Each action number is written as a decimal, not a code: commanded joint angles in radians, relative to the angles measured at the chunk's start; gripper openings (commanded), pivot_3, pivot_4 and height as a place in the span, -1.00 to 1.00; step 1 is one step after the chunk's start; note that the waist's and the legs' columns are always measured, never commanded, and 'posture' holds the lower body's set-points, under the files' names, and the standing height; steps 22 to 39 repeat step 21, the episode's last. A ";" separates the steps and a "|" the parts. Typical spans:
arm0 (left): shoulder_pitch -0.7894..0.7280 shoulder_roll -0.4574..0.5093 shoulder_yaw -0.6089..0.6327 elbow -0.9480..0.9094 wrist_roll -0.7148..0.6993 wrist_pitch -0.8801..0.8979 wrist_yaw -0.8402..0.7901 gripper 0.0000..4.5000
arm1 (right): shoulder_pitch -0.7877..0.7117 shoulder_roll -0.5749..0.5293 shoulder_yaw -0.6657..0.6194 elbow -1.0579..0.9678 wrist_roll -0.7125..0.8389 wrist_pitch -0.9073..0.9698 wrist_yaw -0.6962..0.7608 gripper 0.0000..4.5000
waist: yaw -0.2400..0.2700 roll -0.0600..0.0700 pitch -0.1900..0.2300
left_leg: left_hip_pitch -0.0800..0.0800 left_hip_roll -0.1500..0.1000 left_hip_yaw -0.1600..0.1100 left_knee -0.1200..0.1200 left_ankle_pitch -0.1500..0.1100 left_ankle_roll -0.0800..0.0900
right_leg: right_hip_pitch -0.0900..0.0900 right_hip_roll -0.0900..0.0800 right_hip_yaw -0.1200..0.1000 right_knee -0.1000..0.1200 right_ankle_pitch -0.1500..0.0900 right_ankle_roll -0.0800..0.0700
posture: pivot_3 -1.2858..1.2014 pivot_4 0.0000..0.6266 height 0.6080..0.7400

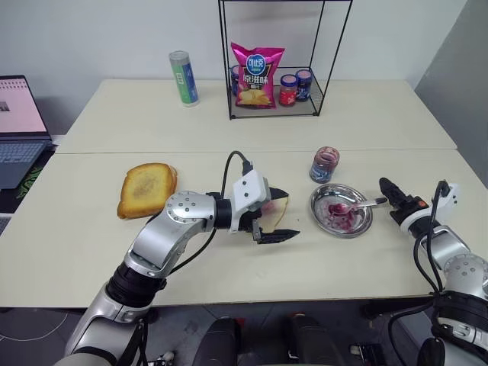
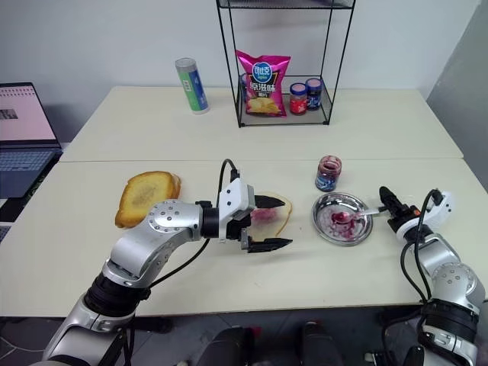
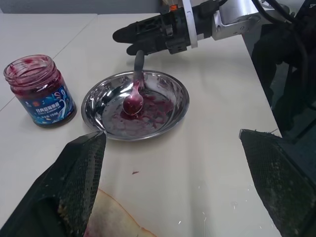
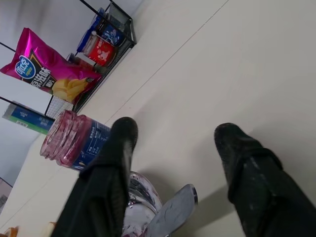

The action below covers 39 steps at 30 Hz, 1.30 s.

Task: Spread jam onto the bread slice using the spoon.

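A pale table holds the scene. Near its centre, the left gripper (image 1: 273, 215) hangs with its two black fingers spread wide, straddling the bread slice (image 2: 278, 213), a pale slice with a tan crust and a purple smear, which lies flat on the table beneath them and is not gripped. At about 3 o'clock from the bread sits a round metal plate (image 1: 324, 221), streaked with purple. The spoon (image 3: 135, 98) rests in it, its stained bowl on the plate floor and its slim handle lying over the rim toward 3 o'clock. The right gripper (image 1: 388, 191) is at that handle end with its fingers parted; in the right wrist view the handle tip lies loose between them, touching neither (so the spoon is not held). The jam (image 1: 325, 165), in a small clear jar with a blue label and no lid, stands just beside the plate at about 11 o'clock. A golden toasted slice (image 1: 147, 190) lies at 9 o'clock from the bread.
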 commanded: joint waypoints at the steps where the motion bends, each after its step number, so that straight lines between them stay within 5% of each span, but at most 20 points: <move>1: 0.013 0.026 0.071 -0.065 -0.029 0.025 0.011 1.00 | -0.056 -0.076 -0.077 0.004 0.003 -0.039 -0.008 0.74 | 0.000 0.000 0.000 | 0.000 0.000 0.000 0.000 0.000 0.000 | 0.000 0.000 0.000 0.000 0.000 0.000 | 0.03 -0.52 1.00; 4: 0.024 0.071 0.143 -0.067 -0.049 0.066 0.019 1.00 | -0.070 -0.179 -0.035 -0.040 -0.022 -0.006 0.074 0.99 | -0.001 0.001 0.001 | 0.000 0.000 0.000 0.000 0.000 0.000 | 0.000 0.000 0.000 0.000 0.000 0.000 | 0.03 -0.52 1.00; 14: 0.185 0.347 0.459 -0.104 -0.182 0.239 -0.026 1.00 | 0.104 -0.575 0.325 -0.563 0.012 0.230 0.589 0.99 | -0.005 0.001 0.001 | 0.000 0.007 -0.002 -0.001 -0.001 0.000 | -0.001 0.005 -0.002 0.000 -0.001 -0.002 | 0.03 -0.52 1.00; 19: 0.319 0.435 0.512 -0.181 -0.206 0.252 -0.061 1.00 | 0.111 -0.561 0.332 -0.629 0.095 0.287 0.596 0.99 | 0.002 0.000 0.001 | 0.001 0.009 -0.001 0.000 -0.002 -0.002 | 0.000 0.005 -0.002 -0.001 -0.002 -0.003 | 0.03 -0.52 1.00; 39: 0.330 0.432 0.528 -0.204 -0.225 0.258 -0.049 1.00 | 0.105 -0.547 0.334 -0.622 0.086 0.281 0.583 0.99 | 0.005 -0.001 0.002 | 0.000 0.009 -0.001 0.001 -0.002 -0.002 | 0.000 0.004 -0.002 -0.002 -0.004 -0.009 | 0.03 -0.52 1.00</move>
